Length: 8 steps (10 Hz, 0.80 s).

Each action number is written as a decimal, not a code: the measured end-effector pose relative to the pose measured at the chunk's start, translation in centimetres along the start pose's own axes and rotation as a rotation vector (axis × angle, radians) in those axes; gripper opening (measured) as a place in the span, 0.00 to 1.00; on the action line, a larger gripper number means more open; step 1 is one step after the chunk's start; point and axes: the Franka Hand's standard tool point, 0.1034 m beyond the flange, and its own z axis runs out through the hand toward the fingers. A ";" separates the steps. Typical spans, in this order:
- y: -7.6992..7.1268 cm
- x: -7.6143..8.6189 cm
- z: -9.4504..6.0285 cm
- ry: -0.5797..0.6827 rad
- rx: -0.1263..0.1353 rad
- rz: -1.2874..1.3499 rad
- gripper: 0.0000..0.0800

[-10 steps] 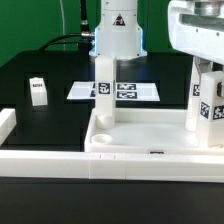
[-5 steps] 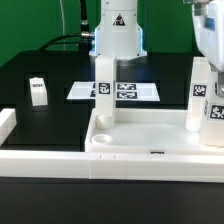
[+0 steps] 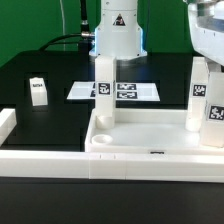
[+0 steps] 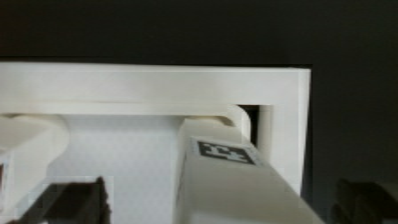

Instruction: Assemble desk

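The white tabletop (image 3: 150, 135) lies rim up at the front. One white leg (image 3: 103, 90) stands in its back corner on the exterior view's left. Two more tagged legs (image 3: 199, 100) (image 3: 214, 112) stand at its end on the exterior view's right. A fourth leg (image 3: 38, 90) lies loose on the black table. My gripper (image 3: 208, 40) hangs just above the two right-hand legs. In the wrist view my gripper (image 4: 217, 208) is open. Its dark fingers (image 4: 75, 205) stand wide to either side of a tagged leg (image 4: 228, 165) seated in a corner socket.
The marker board (image 3: 130, 90) lies flat behind the tabletop. A long white border wall (image 3: 40, 160) runs along the front, with a side piece running back at the exterior view's left. The robot's base (image 3: 118, 35) stands at the back.
My gripper has opened and let go of the right-hand leg. The leg stays upright in the tabletop.
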 end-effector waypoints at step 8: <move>0.2 -0.5 0.1 0.035 -0.055 -0.712 0.81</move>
